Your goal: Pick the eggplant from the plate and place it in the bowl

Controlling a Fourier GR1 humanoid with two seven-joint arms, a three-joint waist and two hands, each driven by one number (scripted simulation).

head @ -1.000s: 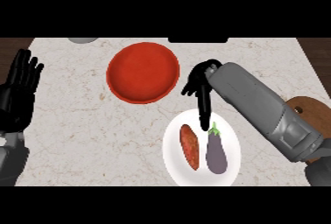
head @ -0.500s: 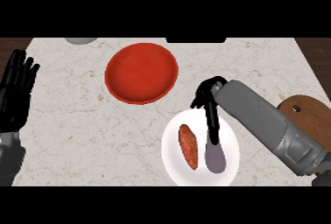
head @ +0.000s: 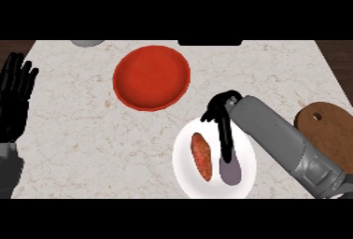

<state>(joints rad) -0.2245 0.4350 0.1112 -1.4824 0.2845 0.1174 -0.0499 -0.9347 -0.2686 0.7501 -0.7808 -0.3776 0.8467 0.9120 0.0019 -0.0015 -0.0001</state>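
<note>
Item 1 – table (head: 76, 140): pale, marbled top; it carries everything we list below.

Item 2 – bowl (head: 151, 77): red and round, standing on the far middle of the table, well apart from the left hand and just beyond the plate's far rim. We see nothing inside it.

Item 3 – plate (head: 185, 173): white, near the lower edge and right of centre. It holds two things lying side by side, lengthwise.

Item 4 – eggplant (head: 231, 172): dull purple, lying on the right half of the plate. Its far end is hidden under the right robot hand.

Item 5 – orange vegetable (head: 202, 158): long and reddish-orange, on the left half of the plate, just beside the eggplant. We cannot name it more closely.

Item 6 – right robot hand (head: 223, 122): black, at the end of a grey forearm that comes in from the lower right. It is stretched over the plate's far rim and reaches the eggplant's far end. We cannot tell whether it is apart or clamped on the eggplant.

Item 7 – left robot hand (head: 15, 95): black, at the left edge, fingers straight and spread, pointing up, resting and holding nothing.

Item 8 – board (head: 329, 130): brown wood with a small hole, at the right edge, partly behind the right forearm.
</note>
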